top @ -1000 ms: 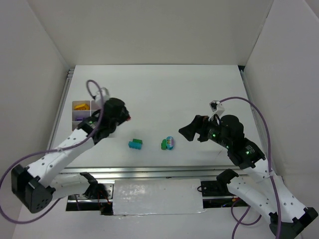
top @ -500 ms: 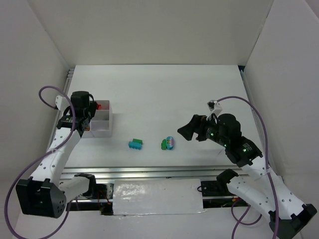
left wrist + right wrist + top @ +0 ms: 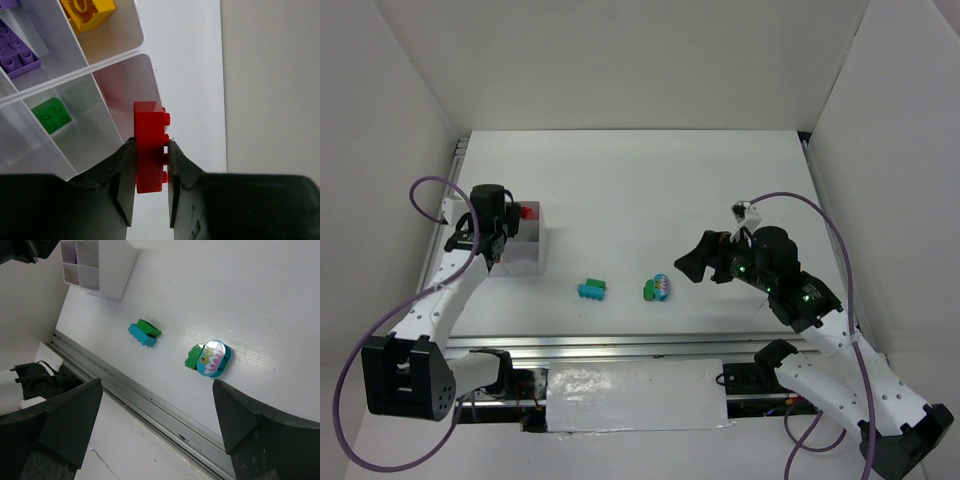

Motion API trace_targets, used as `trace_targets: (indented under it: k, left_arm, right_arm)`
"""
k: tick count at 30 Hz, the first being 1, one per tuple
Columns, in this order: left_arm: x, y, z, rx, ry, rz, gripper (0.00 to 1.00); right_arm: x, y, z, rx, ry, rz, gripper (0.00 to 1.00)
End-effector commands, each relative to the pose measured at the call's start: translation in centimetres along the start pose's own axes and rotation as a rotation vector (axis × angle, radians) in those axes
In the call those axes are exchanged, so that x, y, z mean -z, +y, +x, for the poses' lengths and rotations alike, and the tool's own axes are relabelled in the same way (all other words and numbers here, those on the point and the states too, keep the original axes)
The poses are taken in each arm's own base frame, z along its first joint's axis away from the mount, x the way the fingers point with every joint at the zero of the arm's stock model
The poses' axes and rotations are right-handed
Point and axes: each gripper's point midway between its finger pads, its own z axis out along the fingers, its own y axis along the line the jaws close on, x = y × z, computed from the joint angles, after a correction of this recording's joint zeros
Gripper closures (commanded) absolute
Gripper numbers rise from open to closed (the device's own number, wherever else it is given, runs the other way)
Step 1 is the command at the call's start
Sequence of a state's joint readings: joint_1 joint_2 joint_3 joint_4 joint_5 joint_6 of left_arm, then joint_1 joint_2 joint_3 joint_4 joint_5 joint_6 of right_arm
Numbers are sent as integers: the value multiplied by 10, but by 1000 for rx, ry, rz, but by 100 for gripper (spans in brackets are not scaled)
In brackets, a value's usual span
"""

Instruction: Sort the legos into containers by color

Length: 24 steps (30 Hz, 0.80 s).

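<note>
Change: arm carrying L pincer (image 3: 150, 150) swung across tray (image 3: 525, 262) in the last sec; red brick (image 3: 149, 135) now hangs over a corner cell.
Meaning: drop looks near; cell beside green brick (image 3: 51, 115) prob. the target.
L pincer: clamped on red brick.
R pincer (image 3: 692, 262): apart, empty.
Brick look: glossy red, studs sideways.
Left on worktop (image 3: 720, 180): teal/green pieces (image 3: 591, 289).

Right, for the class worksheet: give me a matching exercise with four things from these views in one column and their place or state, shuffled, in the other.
1. red studded plastic brick
2. purple studded plastic brick
3. teal oval plastic brick
4. right claw

A. open, holding nothing
B. lying on the white table
C. pinched in the left claw
D. in a compartment of the white plastic tray

Pairs: 1-C, 2-D, 3-B, 4-A
</note>
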State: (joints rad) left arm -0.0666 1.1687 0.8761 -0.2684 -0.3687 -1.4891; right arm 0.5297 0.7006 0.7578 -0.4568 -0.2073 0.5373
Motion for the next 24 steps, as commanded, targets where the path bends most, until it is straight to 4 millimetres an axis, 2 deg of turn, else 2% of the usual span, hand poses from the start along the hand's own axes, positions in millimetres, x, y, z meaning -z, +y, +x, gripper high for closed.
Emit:
trace_targets:
  k: [1, 6, 17, 24]
  left_arm:
    - [-2, -12, -8, 39, -28, 33, 96]
    - [-11, -8, -5, 31, -30, 8, 87]
    - [-24, -6, -4, 22, -48, 32, 77]
    - [-37, 7, 1, 16, -32, -13, 68]
  right_arm:
    - [-2, 4, -5, 31, -28, -33, 2]
    - [-2, 7, -4, 37, -23, -50, 2]
    - [-4, 8, 4, 43, 2, -75, 2]
    - [-6, 9, 6, 43, 11, -84, 2]
